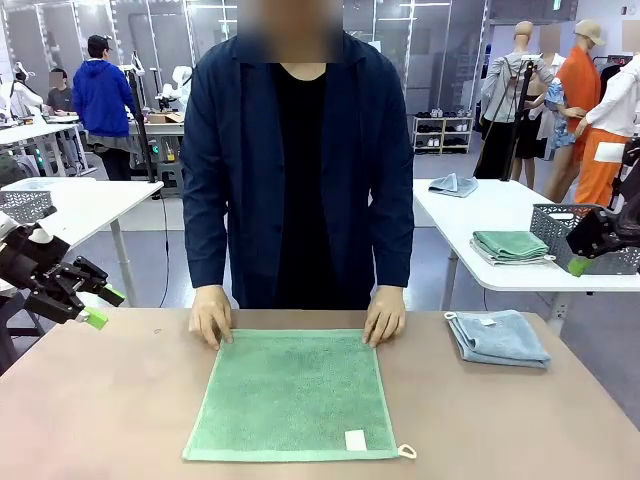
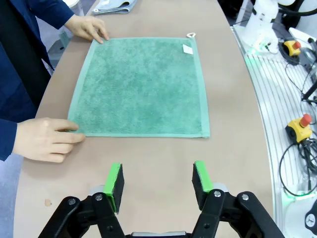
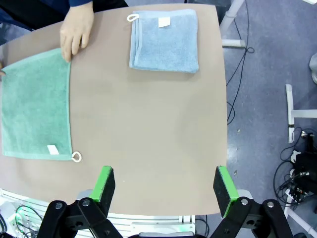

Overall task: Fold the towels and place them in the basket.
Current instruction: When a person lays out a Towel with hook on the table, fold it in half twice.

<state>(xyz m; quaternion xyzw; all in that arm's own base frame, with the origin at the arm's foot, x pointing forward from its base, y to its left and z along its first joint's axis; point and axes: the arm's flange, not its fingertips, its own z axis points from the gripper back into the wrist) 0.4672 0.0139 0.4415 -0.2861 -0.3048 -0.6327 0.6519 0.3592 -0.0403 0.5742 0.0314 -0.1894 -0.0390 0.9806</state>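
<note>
A green towel (image 1: 295,395) lies spread flat on the brown table (image 1: 100,420), with its white label and corner loop at the near right. The person's hands (image 1: 211,315) (image 1: 384,315) rest on its two far corners. A grey-blue towel (image 1: 497,337) lies folded at the far right. My left gripper (image 1: 103,306) hovers open at the table's left edge. In the left wrist view it (image 2: 158,173) stands apart from the green towel (image 2: 141,87). My right gripper (image 1: 580,260) is raised at the right, and in its wrist view it (image 3: 163,176) is wide open above bare table. Both grippers hold nothing.
Grey mesh baskets stand on the white tables behind, one at the right (image 1: 560,222) next to folded towels (image 1: 510,245), one at the left (image 1: 25,205). I cannot tell which is the task's basket. The person stands at the far edge. Bare table lies between the two towels.
</note>
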